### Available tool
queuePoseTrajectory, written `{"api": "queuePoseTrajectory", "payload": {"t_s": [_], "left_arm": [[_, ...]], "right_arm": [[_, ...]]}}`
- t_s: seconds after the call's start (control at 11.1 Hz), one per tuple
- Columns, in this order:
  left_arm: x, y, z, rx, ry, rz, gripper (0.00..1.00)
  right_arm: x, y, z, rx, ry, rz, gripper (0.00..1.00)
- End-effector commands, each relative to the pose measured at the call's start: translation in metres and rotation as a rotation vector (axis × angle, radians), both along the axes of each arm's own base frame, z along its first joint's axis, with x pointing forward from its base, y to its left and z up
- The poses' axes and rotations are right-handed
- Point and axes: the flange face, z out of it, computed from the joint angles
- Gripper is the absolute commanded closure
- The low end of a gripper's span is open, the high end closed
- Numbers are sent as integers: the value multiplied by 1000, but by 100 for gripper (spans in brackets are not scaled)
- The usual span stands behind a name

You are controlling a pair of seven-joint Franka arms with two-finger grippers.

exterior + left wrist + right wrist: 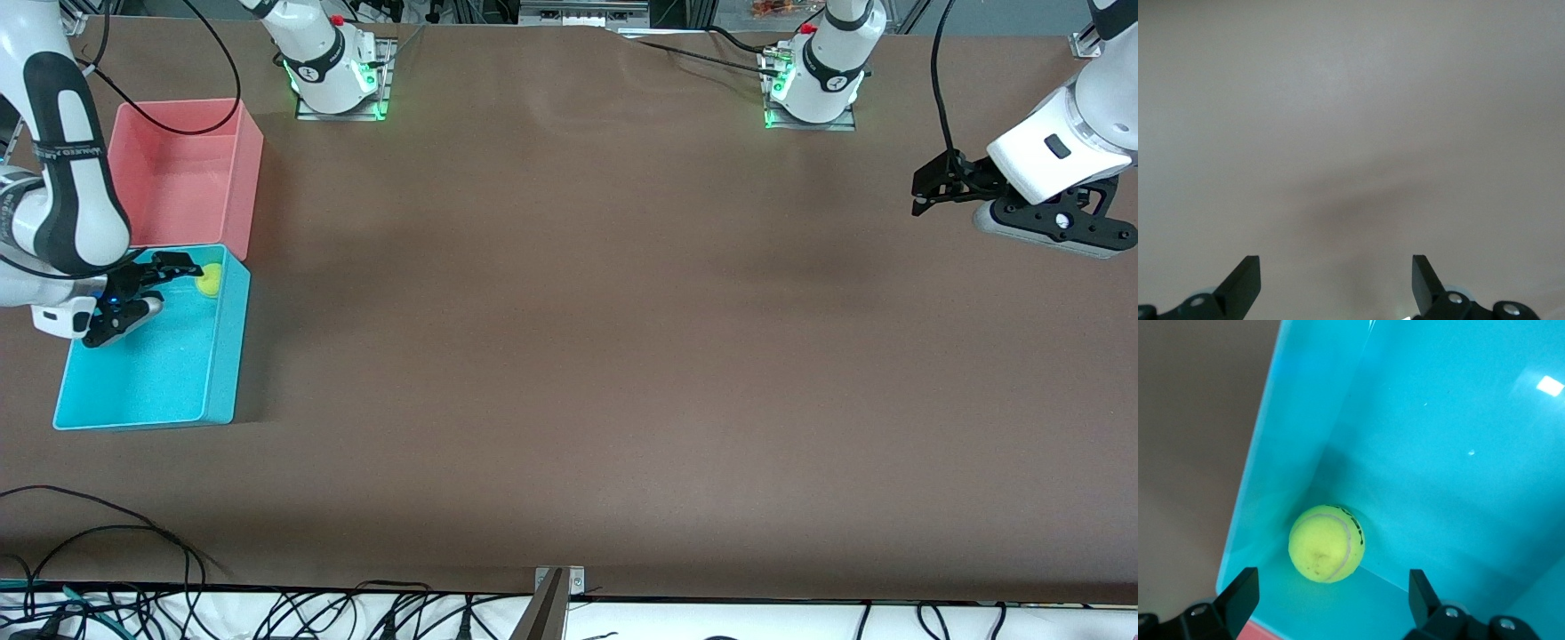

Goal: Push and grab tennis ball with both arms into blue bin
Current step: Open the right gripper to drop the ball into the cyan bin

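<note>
The blue bin (151, 373) is taken as the landmark, and it is set on the brown worktop (569, 356) at the right arm's end. The pink bin (187, 169) is placed just beside the blue bin, farther from the front camera, and the two bins look to be touching at their short walls.

The right gripper (164, 277) is held over the blue bin, above the end that is next to the pink bin. Its fingers (1238, 597) are spread apart and nothing is held between them. The tennis ball (210, 281) is seen lying inside the blue bin, on its floor. It is tucked into the corner that is nearest the pink bin and toward the middle of the worktop. In the right wrist view the tennis ball (1327, 543) is shown resting against the bin's walls (1291, 453), with its pale seam curved across it. The ball is not touched by the fingers.

The left gripper (925, 191) is found well apart from the blue bin, at the left arm's end of the worktop. It is held up in the air over bare worktop, and the left arm is waiting there. Its fingers (1245, 280) are also spread apart, with nothing between them, and only plain worktop (1351, 133) is seen under them.
</note>
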Motion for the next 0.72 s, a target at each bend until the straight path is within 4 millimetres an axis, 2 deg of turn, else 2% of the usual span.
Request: {"api": "queuePoseTrajectory", "payload": {"t_s": [0.0,0.09,0.36,0.63], "left_arm": [[0,4,4,20,8,-21,0],[1,4,4,19,6,-21,0],[1,5,1,20,11,-18,0],[3,3,-1,15,10,-21,0]], "right_arm": [[15,13,57,-14,-19,-85,1],[18,23,63,-26,-9,-114,1],[16,42,101,-86,-8,-211,0],[20,76,160,-188,-92,-235,0]]}}
